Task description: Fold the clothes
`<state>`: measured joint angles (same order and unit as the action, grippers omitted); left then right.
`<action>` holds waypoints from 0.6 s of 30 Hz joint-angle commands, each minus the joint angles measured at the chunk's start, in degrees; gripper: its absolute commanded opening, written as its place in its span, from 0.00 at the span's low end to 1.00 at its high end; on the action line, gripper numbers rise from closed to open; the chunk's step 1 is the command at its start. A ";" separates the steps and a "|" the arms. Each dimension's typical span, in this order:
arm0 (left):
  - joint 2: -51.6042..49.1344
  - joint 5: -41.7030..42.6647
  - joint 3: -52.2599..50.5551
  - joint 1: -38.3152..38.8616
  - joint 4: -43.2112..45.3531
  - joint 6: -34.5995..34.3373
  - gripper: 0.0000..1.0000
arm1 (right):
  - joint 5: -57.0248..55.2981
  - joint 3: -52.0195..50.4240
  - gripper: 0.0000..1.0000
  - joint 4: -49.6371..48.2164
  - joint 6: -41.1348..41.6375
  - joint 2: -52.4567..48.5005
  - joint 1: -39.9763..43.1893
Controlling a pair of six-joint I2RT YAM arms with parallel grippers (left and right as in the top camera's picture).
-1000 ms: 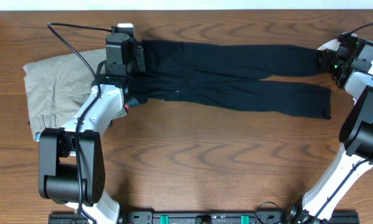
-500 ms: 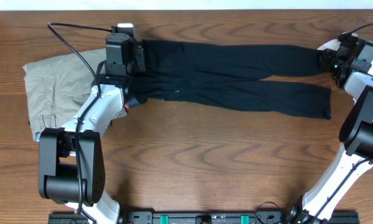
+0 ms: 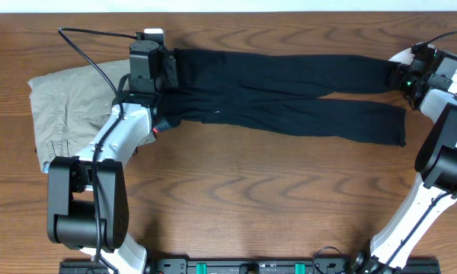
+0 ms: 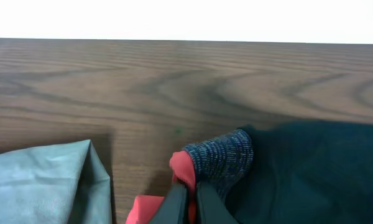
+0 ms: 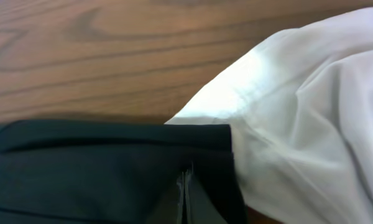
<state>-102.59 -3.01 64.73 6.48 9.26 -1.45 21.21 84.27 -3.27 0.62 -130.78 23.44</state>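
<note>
Folded khaki trousers (image 3: 68,106) lie at the left end, and beside them the long black leggings (image 3: 289,91) stretch flat across the far side, grey coral-edged waistband (image 4: 221,158) to the left and cuffs to the right, the far cuff touching a white garment (image 5: 311,106). The left arm (image 3: 122,129) reaches far from the near edge, its left fingers (image 4: 186,208) pinched shut on the waistband corner. The right arm (image 3: 442,144) reaches likewise, its right fingers (image 5: 181,202) closed tight on the far leg's cuff, all on a dark wood-grain bench (image 3: 251,198).
</note>
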 commanded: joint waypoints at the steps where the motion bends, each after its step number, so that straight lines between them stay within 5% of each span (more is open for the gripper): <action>1: 0.13 -0.70 0.48 -0.31 0.15 0.15 0.06 | -1.90 2.10 0.01 0.11 1.11 8.59 -0.42; 12: 0.13 -0.68 0.48 -0.31 0.24 0.15 0.06 | -10.45 2.08 0.02 4.02 0.74 13.86 0.52; 15: 0.13 -0.68 0.48 -0.31 0.24 0.15 0.06 | -11.13 2.08 0.21 4.74 -0.11 10.08 0.74; 18: 0.13 -0.68 0.48 -0.31 0.24 0.13 0.06 | -10.54 2.08 0.29 4.74 -0.07 5.77 0.94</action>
<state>-102.59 -3.03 64.73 6.46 9.32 -1.45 11.55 87.05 0.91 0.71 -119.31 23.86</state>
